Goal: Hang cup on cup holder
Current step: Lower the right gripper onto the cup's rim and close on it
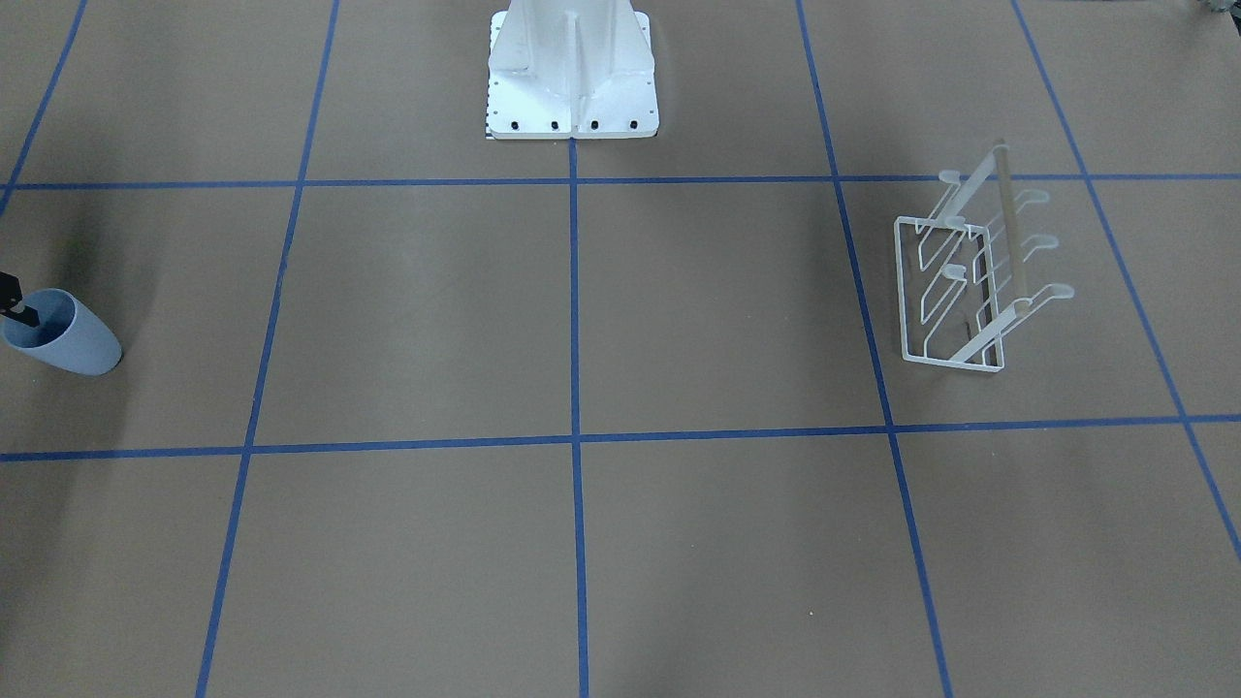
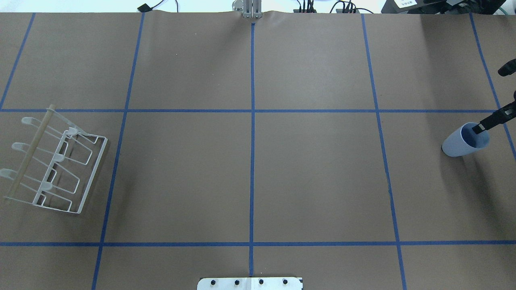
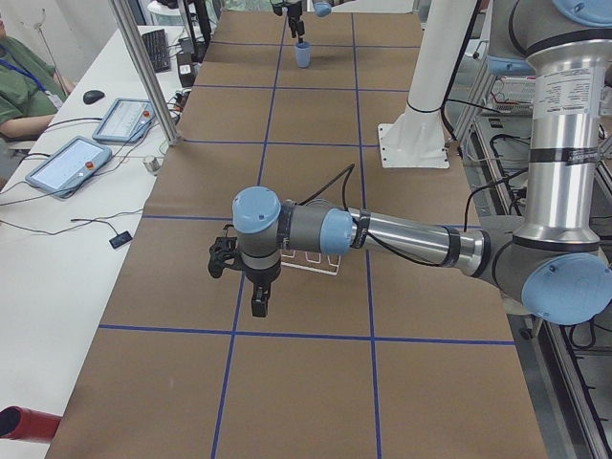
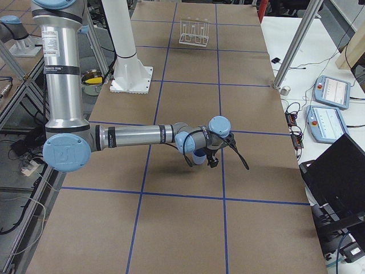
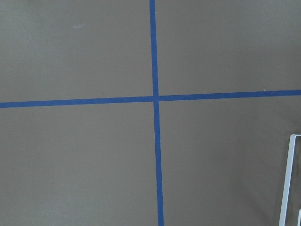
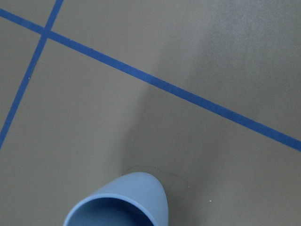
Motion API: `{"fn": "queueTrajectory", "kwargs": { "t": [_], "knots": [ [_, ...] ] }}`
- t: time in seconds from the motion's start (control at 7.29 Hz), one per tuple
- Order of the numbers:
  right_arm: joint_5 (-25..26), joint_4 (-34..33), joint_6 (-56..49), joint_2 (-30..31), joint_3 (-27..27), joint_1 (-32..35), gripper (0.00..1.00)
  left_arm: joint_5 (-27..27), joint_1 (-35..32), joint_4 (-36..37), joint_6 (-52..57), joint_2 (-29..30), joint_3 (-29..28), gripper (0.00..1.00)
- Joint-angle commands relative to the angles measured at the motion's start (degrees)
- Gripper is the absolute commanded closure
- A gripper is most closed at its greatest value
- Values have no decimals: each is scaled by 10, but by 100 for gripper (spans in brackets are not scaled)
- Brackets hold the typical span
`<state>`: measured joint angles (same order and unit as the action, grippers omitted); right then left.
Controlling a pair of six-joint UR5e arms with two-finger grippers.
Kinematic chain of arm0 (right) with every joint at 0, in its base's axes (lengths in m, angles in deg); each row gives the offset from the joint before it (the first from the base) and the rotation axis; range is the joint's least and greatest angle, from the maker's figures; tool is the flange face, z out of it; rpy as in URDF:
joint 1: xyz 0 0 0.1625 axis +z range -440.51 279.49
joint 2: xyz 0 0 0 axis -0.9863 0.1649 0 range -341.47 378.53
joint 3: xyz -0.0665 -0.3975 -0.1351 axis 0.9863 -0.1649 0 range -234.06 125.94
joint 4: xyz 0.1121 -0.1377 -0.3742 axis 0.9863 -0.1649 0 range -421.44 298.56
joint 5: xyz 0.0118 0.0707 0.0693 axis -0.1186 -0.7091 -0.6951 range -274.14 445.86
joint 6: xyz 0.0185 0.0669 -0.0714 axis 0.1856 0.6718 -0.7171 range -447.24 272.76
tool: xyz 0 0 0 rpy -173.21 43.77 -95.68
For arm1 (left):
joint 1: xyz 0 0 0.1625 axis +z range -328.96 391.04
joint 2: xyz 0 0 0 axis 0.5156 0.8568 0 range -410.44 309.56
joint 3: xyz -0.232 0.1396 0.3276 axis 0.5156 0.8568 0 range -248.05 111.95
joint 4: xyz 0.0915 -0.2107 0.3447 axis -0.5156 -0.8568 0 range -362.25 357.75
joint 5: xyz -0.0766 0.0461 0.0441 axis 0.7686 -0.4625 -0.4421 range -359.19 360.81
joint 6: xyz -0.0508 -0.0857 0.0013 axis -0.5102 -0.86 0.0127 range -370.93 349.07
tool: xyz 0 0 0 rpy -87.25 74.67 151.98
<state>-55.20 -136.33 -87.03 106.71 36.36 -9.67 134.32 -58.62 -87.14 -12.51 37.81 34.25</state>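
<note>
The pale blue-grey cup stands at the table's far right; it also shows in the front view and at the bottom of the right wrist view. My right gripper is open. One black finger reaches inside the cup's rim, and the other finger is well beyond the cup. The white wire cup holder with its wooden dowel stands at the far left, empty. My left gripper hovers over the holder; it is open.
The white robot pedestal stands at the middle of the robot's table edge. Blue tape lines grid the brown tabletop. Tablets and metal posts stand on the operators' side. A laptop sits off the table's edge.
</note>
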Motion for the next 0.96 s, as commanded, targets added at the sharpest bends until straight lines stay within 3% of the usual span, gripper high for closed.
{"fn": "queueTrajectory", "kwargs": {
  "t": [0.0, 0.14, 0.55, 0.82],
  "knots": [
    [-1, -1, 1, -1, -4, -11, 53, 0, 0, 0, 0, 0, 0, 1],
    [0, -5, 1, -6, -5, -11, 100, 0, 0, 0, 0, 0, 0, 1],
    [6, 1, 1, -4, 2, -11, 100, 0, -1, 1, -2, -1, 2, 1],
    [1, 0, 5, 3, 51, -6, 100, -6, 0, 3, -4, 8, 19, 1]
  ]
}}
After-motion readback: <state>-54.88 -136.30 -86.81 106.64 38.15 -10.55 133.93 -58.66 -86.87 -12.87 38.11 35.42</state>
